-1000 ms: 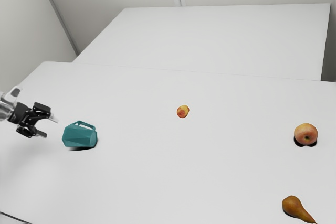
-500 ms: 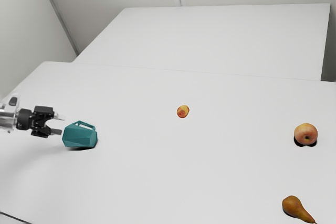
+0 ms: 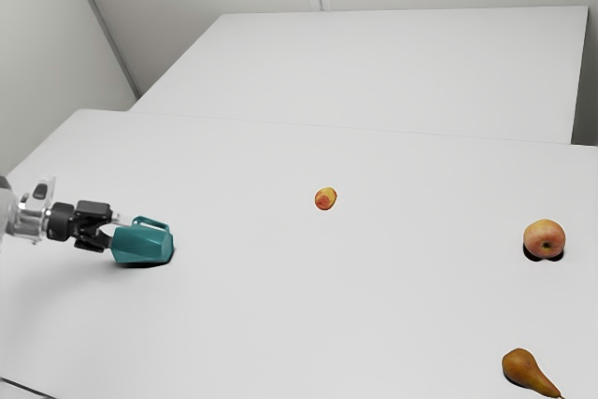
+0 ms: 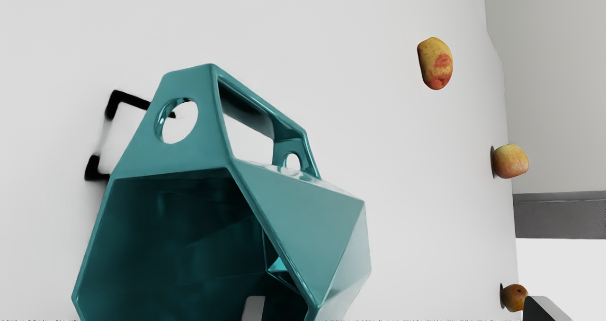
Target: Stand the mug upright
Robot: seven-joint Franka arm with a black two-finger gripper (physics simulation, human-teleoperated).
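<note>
Exterior view: the gripper (image 3: 115, 232) reaches almost level to the mug (image 3: 143, 245).

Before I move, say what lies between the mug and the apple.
In the exterior view, the table is bare straight from the mug to the apple; a small yellow-red fruit sits off that line.

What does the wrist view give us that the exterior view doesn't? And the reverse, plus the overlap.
Wrist view adds: a look into the mug's open mouth and dark inside, round holes in its handle, and the fingers standing apart, one overlapping the mouth.

Exterior view adds: the arm and the gripper side-on, coming in from the exterior view's left, and the pear's tapered end.

Both: mug on its side, yellow-and-red fruit, apple, pear, white table.
</note>
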